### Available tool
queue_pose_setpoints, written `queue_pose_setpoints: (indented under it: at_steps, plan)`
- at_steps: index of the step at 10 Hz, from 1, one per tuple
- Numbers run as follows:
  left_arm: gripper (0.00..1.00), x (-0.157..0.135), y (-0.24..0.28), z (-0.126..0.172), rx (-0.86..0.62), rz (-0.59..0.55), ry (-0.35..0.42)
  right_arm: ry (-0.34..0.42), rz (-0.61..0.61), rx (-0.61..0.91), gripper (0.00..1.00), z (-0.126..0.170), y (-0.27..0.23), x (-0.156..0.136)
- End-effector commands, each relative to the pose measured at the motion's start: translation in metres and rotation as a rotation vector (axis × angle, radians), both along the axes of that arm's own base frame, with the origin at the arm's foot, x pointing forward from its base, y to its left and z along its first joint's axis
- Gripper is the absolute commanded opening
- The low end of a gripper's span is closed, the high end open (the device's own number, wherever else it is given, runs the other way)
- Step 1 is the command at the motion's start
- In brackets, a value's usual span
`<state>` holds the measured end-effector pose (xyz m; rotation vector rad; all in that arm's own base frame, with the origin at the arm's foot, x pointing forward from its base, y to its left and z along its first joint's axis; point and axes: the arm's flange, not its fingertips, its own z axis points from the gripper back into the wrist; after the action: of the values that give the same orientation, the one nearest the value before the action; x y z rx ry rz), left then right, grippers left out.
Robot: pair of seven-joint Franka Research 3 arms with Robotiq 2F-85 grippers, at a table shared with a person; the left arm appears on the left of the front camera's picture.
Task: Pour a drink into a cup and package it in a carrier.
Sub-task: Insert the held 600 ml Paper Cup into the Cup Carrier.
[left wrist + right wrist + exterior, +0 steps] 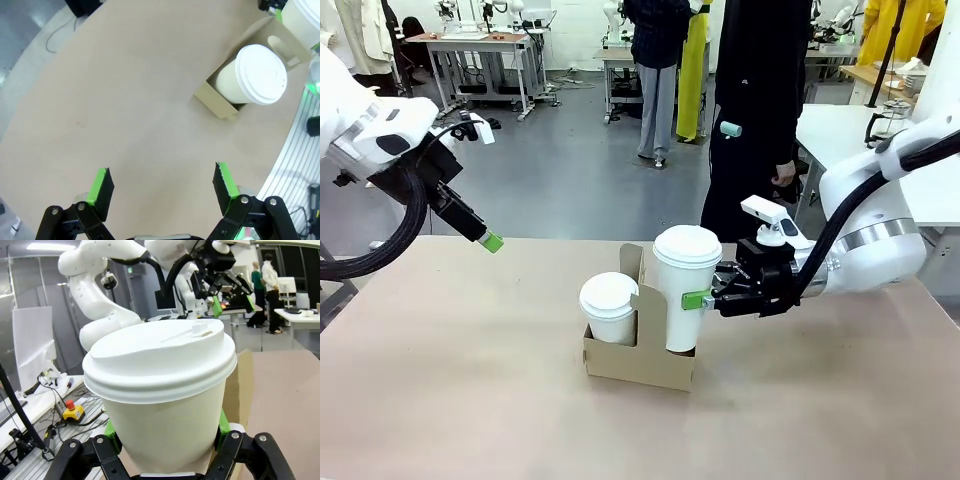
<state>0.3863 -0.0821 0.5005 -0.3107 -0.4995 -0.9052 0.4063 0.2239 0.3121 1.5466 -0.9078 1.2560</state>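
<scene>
Nearest on the surface (470, 400) is the carrier (640, 365), with a lidded twin cup (609, 308) sunk into its left hole and the cup (686, 285), also lidded, held up at the mouth of the right hole, just across the handle panel. The right gripper (700, 299) comes in sideways with its fingers clamped on the cup. The left gripper (488, 240) hangs well off to the left, fingers wide apart and holding nothing, and a person (760, 120) stands at the far edge.
</scene>
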Motion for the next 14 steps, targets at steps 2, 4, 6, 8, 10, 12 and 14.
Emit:
queue_pose_setpoints:
  at_steps: [2, 4, 6, 8, 10, 12, 14]
  plan:
    - [1.0, 0.0, 0.001, 0.003, 0.009, 0.01, 0.006, -0.033, 0.016, 0.029, 0.8, -0.014, 0.002, 0.015]
    - [1.0, 0.0, 0.001, 0.003, 0.009, 0.01, 0.006, -0.026, 0.018, 0.012, 0.8, -0.024, 0.002, 0.018]
    - [1.0, 0.0, 0.001, 0.003, 0.009, 0.01, 0.006, -0.02, 0.044, -0.007, 0.8, -0.042, 0.001, 0.022]
    - [1.0, 0.0, 0.001, 0.003, 0.009, 0.01, 0.006, -0.007, 0.063, -0.008, 0.8, -0.062, 0.001, 0.023]
    - [1.0, 0.0, 0.001, 0.003, 0.009, 0.01, 0.006, -0.032, 0.079, -0.014, 0.8, -0.074, 0.001, 0.021]
    - [1.0, 0.0, 0.001, 0.003, 0.009, 0.01, 0.006, -0.049, 0.083, -0.014, 0.8, -0.082, 0.001, 0.023]
    - [1.0, 0.0, 0.001, 0.003, 0.009, 0.01, 0.006, -0.106, 0.048, -0.012, 1.0, -0.081, -0.003, 0.025]
